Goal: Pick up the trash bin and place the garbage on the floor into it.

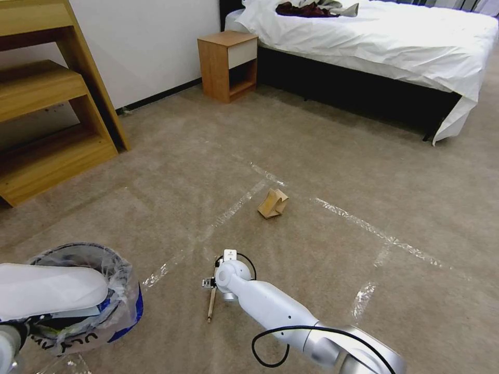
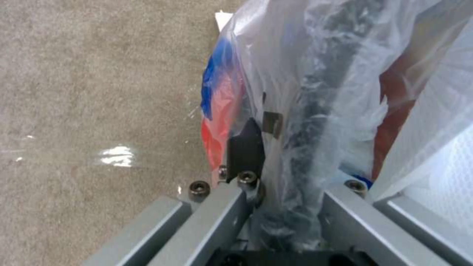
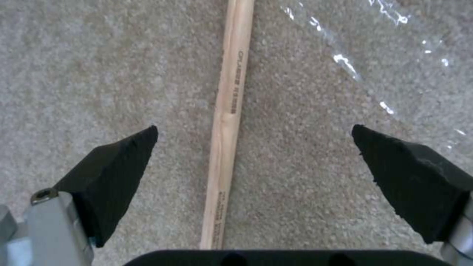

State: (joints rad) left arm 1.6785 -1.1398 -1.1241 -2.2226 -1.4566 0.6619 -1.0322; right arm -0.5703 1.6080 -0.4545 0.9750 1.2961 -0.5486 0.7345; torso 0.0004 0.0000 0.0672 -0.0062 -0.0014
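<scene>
so the floor is the big beige carpet with shiny tape strips crossing it, and everything here is easiest to place off the trash bin, which sits at the robot's left side, lined with a crinkly clear bag with black lettering and a blue patch. the left gripper is clamped on the bin's rim, bag plastic bunched between its fingers, and there's red and white stuff visible through the bag, so some litter looks to be in already. well off to the right of the bin and further out lies a folded brown cardboard piece by a tape crossing. much nearer the bin, just to its right, is the thin wooden stick flat on the carpet, with the right gripper hanging right over it, fingers spread wide, one on each side and touching nothing. looks like the step in hand is grabbing the stick. next move, i reckon, calls for dropping low enough that the pads reach the carpet, then pinching, since it's skinny and could roll away.
</scene>
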